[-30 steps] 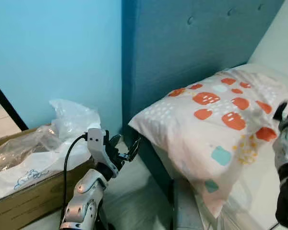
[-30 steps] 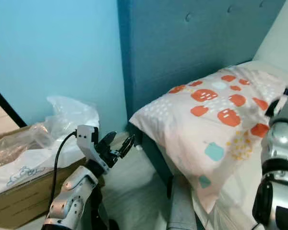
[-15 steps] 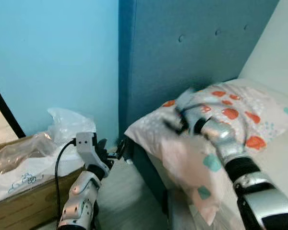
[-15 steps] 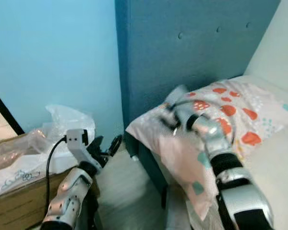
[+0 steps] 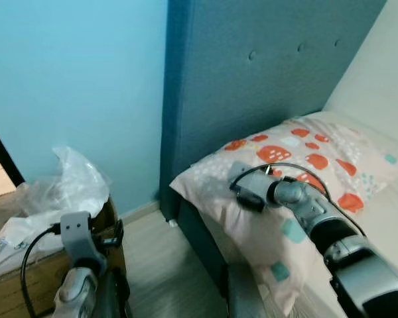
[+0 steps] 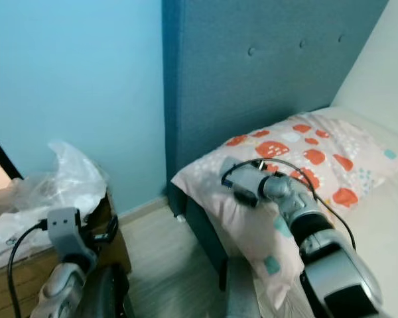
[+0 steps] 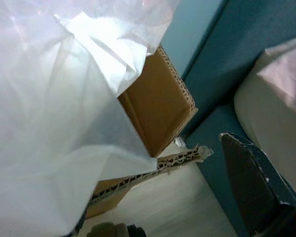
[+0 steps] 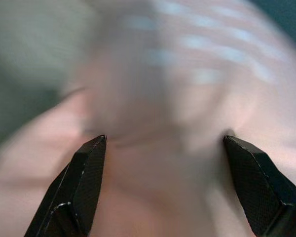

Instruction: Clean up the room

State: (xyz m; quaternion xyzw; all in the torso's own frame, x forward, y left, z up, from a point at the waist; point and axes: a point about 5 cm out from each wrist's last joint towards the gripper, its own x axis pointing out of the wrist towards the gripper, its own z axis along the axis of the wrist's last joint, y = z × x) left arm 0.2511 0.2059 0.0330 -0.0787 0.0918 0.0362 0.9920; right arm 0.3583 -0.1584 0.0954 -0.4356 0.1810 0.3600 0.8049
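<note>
A pillow (image 5: 298, 192) lies at the head of the bed (image 5: 385, 218), its near corner hanging over the bed's edge and its far side against the dark teal padded headboard (image 5: 252, 86). The pillowcase is pale pinkish-white, printed with orange-red rounded blotches, small teal squares, rows of white dashes and a patch of yellow dots.

My right end effector (image 8: 163, 182) is reaching across the pillow's near end, close above the fabric. Its two black fingers (image 8: 84, 182) are spread wide apart with the blurred pillow cloth between them, gripping nothing. A black cable loops over my right wrist.

My left end effector (image 5: 109, 235) hangs low beside a cardboard box (image 7: 158, 118) that stands on the pale wood floor (image 5: 166, 265), against the light blue wall (image 5: 73, 86). Crumpled clear plastic wrap (image 5: 69, 185) spills out of the box. One black finger (image 7: 251, 187) appears in the left wrist view; I cannot tell whether that end effector is open or closed.
</note>
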